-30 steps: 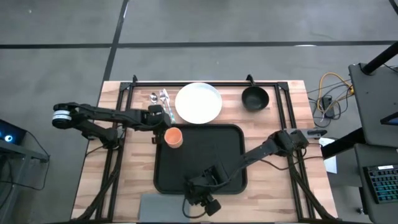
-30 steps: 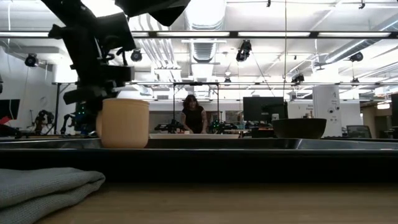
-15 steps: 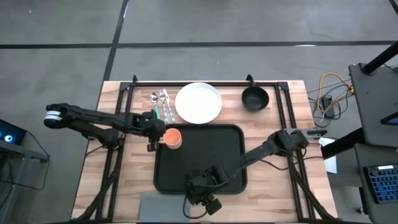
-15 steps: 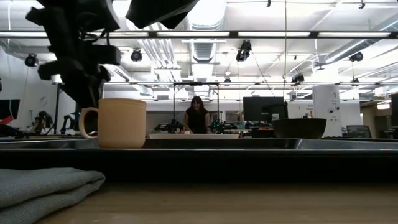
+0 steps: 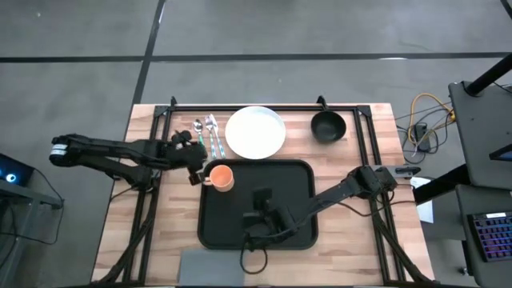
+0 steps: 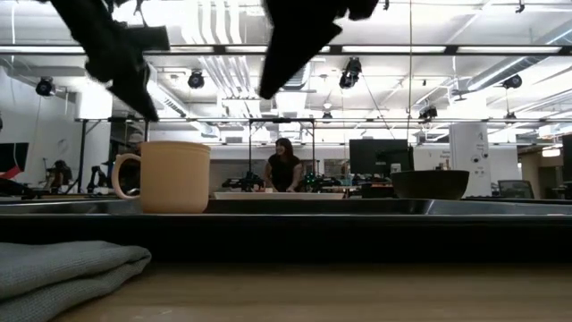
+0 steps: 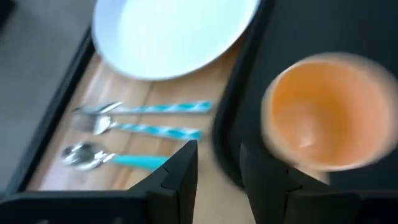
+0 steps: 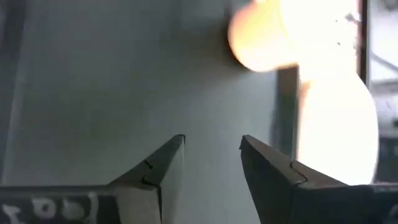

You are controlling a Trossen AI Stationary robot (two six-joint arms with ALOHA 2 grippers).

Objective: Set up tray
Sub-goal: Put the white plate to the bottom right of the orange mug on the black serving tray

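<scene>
The black tray (image 5: 272, 180) lies mid-table. An orange mug (image 5: 222, 178) stands upright on its floor in the far left corner, with its handle (image 6: 125, 174) turned toward the table's left. My left gripper (image 5: 194, 164) hangs open just left of the mug, above the tray's rim, and touches nothing; its wrist view shows the mug (image 7: 323, 112) beyond the fingers. My right gripper (image 5: 260, 198) is open above the middle of the tray with only bare tray floor (image 8: 124, 74) between its fingers.
A white plate (image 5: 255, 132), a black bowl (image 5: 328, 126) and cutlery with teal handles (image 5: 206, 132) lie on the wood beyond the tray's far edge. A folded grey napkin (image 6: 63, 268) lies at the table's near edge. A person stands far back in the room.
My left gripper has risen, rolling a little; the mug stays standing on the tray. My right gripper has swung from over the tray's near edge and the napkin toward the far side, now over the tray's middle.
</scene>
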